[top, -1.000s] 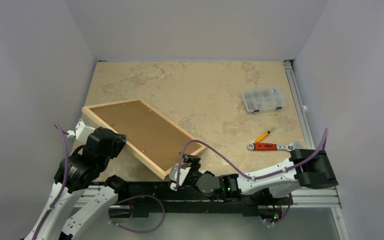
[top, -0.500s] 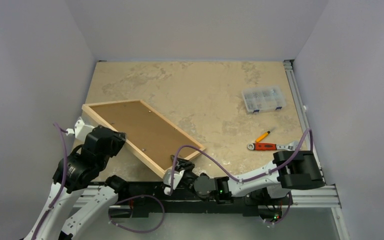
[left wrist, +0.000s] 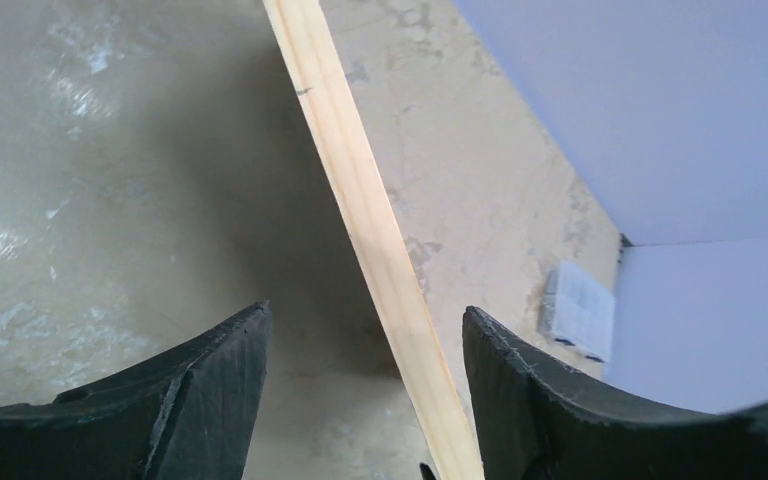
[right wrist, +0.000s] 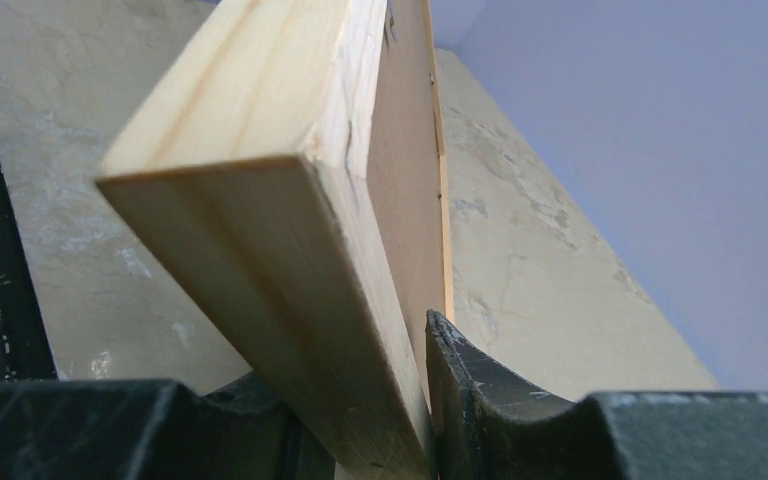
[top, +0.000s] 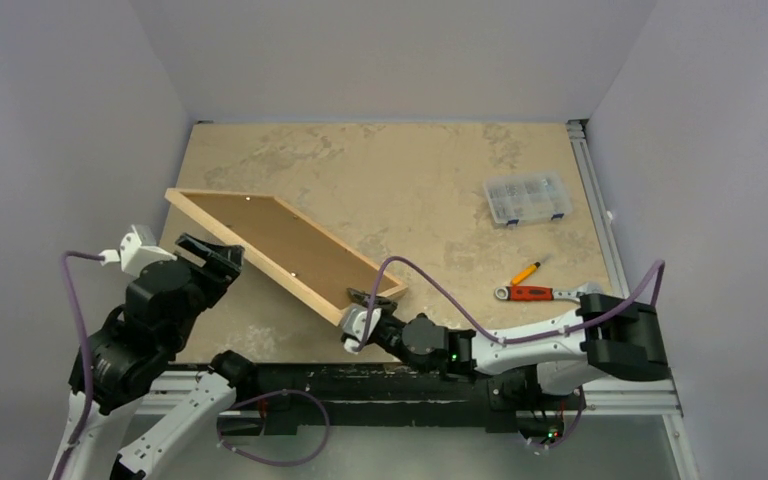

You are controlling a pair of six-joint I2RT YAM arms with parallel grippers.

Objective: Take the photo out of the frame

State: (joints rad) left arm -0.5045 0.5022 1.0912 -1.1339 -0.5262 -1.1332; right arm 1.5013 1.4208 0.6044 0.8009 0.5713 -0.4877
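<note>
The frame (top: 360, 270), light wood rails, stands tilted on the table with its near long side lifted. Its plain brown backing board (top: 280, 245) faces up. The photo is hidden. My right gripper (top: 365, 302) is shut on the frame's near right corner. In the right wrist view the fingers (right wrist: 470, 390) pinch the thick rail (right wrist: 260, 210), with the backing board (right wrist: 405, 180) behind it. My left gripper (top: 210, 258) is open at the frame's left end. In the left wrist view the gripper (left wrist: 365, 310) straddles a thin rail (left wrist: 360, 200) without touching it.
A clear plastic parts box (top: 528, 197) sits at the back right; it also shows in the left wrist view (left wrist: 580, 310). A red-handled wrench (top: 545, 293) and an orange pen-like tool (top: 527, 271) lie right of the frame. A metal rail (top: 600, 220) runs along the table's right edge.
The frame has tilted up and its near side has risen. My right gripper has moved up with the near right corner. My left arm has moved up and its gripper stands open.
</note>
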